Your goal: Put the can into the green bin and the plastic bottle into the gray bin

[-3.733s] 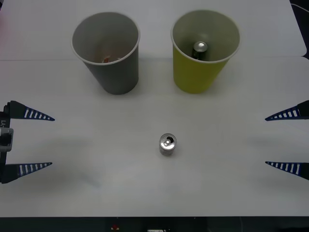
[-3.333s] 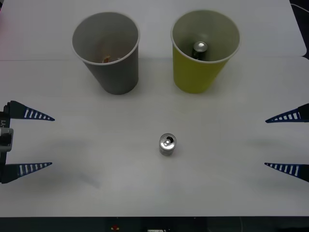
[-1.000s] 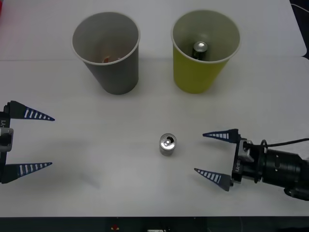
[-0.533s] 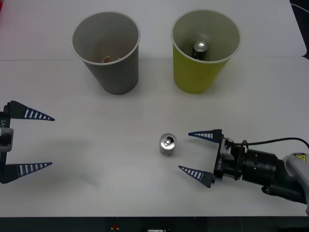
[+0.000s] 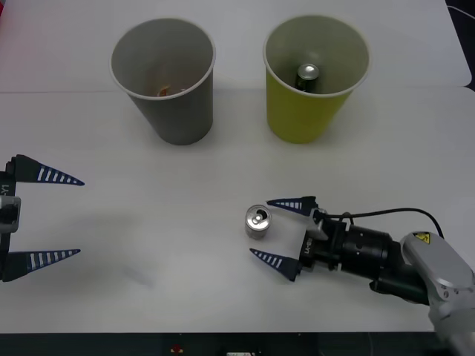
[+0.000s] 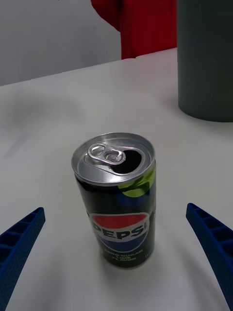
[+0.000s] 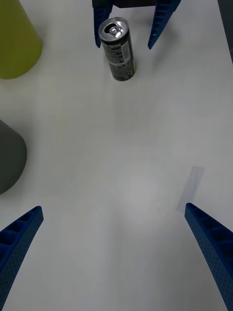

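White surface [image 5: 223, 297] carried the upright can [image 5: 257, 221] at centre; right gripper [image 5: 280, 231], spread, flanked it for side grasp; left gripper [image 5: 56, 216], spread, idled at the left edge.

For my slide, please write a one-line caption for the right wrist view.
Open right gripper approaching an upright, opened Pepsi can on the white table.

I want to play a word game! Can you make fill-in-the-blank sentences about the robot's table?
1. The Pepsi can on the table stands ____.
2. The right gripper beside it has its fingers ____.
3. Another can sits inside the ____ bin.
4. The left gripper waits at the table's ____ edge.

Missing words: upright; open; yellow-green; left
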Controlling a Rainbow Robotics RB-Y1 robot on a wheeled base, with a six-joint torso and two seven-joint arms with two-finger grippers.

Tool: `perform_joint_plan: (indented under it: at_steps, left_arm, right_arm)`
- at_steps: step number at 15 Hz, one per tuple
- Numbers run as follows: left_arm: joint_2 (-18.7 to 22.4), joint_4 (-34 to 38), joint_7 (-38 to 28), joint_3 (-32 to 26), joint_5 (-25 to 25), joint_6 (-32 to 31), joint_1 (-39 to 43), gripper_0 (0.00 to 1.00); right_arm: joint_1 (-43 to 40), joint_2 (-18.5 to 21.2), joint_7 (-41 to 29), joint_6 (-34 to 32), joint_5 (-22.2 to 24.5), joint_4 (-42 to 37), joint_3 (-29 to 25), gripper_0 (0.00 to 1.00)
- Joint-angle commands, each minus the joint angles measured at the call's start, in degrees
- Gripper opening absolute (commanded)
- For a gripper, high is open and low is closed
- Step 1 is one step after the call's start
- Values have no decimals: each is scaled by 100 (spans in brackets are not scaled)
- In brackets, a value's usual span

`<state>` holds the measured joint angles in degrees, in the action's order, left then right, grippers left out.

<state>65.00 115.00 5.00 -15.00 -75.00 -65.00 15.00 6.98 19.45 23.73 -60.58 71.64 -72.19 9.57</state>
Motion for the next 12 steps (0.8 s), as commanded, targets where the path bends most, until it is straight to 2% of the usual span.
perform_joint_plan:
  at_steps: [1, 6, 7, 8, 9, 12]
  left_arm:
    - [0, 0, 0, 0, 0, 0, 0, 100]
    - [0, 0, 0, 0, 0, 0, 0, 100]
    - [0, 0, 0, 0, 0, 0, 0, 100]
    - [0, 0, 0, 0, 0, 0, 0, 100]
    - [0, 0, 0, 0, 0, 0, 0, 100]
    - [0, 0, 0, 0, 0, 0, 0, 100]
  right_arm:
    - [93, -161, 8, 99, 175, 20, 1, 100]
    - [146, -240, 26, 214, 289, 20, 54, 100]
    - [146, -249, 35, 214, 280, 20, 54, 87]
    - [154, -249, 44, 214, 289, 20, 62, 13]
    - [154, -249, 44, 214, 280, 20, 62, 0]
    - [163, -249, 26, 214, 280, 29, 97, 0]
